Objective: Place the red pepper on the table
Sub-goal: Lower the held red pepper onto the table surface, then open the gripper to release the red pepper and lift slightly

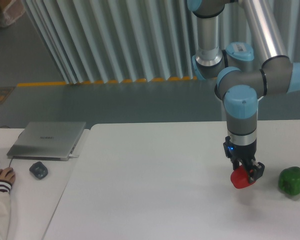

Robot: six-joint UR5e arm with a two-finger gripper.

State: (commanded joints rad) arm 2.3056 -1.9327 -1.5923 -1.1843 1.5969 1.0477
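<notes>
The red pepper [238, 179] is small, glossy and rounded. It hangs well above the white table [155, 190], right of the middle. My gripper [245, 171] points straight down and is shut on the pepper's top, hiding its upper part. The pepper does not touch the tabletop; a faint shadow lies under it.
A green bell pepper [292, 180] rests on the table about a hand's width to the right of the red one. On the adjoining desk at left sit a grey laptop [47, 140], a dark mouse [38, 170], and a person's hand [1, 177]. The arm's base [238, 95] stands behind the table.
</notes>
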